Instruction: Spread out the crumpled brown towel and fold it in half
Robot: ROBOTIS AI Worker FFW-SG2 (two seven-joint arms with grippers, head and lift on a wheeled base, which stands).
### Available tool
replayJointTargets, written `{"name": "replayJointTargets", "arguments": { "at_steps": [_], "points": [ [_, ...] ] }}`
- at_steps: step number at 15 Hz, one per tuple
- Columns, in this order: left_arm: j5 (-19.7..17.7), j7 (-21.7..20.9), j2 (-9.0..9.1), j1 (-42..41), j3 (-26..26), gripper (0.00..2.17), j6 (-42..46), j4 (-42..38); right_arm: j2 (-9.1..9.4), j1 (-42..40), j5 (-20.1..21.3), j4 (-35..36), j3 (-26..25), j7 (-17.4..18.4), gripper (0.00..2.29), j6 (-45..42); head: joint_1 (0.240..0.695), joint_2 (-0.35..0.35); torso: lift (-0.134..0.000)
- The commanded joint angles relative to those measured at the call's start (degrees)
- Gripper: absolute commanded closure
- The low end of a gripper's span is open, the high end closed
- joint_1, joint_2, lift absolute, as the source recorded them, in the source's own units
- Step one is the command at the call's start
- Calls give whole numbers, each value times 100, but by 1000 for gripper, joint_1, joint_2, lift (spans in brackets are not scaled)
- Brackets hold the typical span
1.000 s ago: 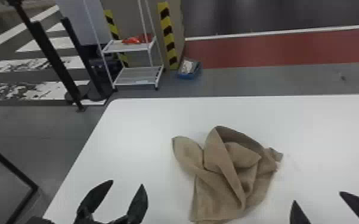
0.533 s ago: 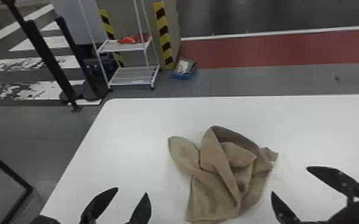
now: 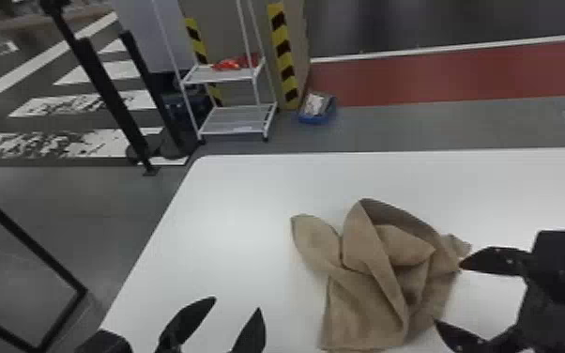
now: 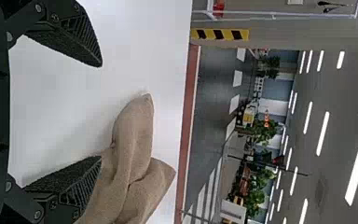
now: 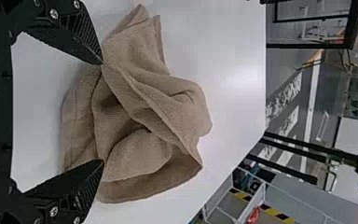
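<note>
The brown towel [image 3: 375,277] lies crumpled on the white table, its folds heaped toward the middle. My right gripper [image 3: 448,293] stands open at the towel's right side. In the right wrist view the towel [image 5: 144,102] extends beyond that gripper [image 5: 103,112], whose fingers are spread with nothing clamped between them. My left gripper [image 3: 237,304] is open over the table's near left part, apart from the towel in the head view. From the left wrist, the towel [image 4: 135,158] appears past the lower finger of the open left gripper [image 4: 101,112].
The white table [image 3: 230,211] has its left edge beside the left arm. On the floor beyond stand a white shelf rack [image 3: 237,117] and a blue bin [image 3: 316,110]. Black posts [image 3: 112,98] rise at the far left.
My right gripper has moved left and farther forward, from the lower right corner to the towel's side. Both grippers remain open, and the head view has shifted slightly. The towel keeps its crumpled shape.
</note>
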State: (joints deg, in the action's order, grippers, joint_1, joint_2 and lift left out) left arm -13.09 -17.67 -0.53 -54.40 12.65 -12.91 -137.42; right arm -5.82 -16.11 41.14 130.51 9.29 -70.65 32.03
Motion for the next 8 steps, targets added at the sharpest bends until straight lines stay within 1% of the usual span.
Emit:
{"name": "replayJointTargets", "arguments": {
  "at_steps": [1, 3, 4, 6, 8],
  "points": [
    [0, 0, 68, -27, 9, 205, -41, -66, -261, 196, 219, -131, 20, -265, 161, 10, 695, 293, -125],
    [0, 0, 68, -27, 9, 205, -41, -101, -543, 293, 351, -245, 55, -424, 178, -7, 695, 278, -125],
    [9, 0, 68, -27, 9, 201, -58, -110, -630, 337, 421, -315, 117, -432, 191, -7, 695, 269, -125],
    [9, 0, 68, -36, 9, 205, -94, -128, -683, 513, 553, -561, 284, -485, 215, -60, 695, 245, -125],
    [17, 0, 68, -27, 0, 205, -111, -136, -648, 688, 667, -904, 494, -476, 235, -77, 695, 241, -125]
  ]
}}
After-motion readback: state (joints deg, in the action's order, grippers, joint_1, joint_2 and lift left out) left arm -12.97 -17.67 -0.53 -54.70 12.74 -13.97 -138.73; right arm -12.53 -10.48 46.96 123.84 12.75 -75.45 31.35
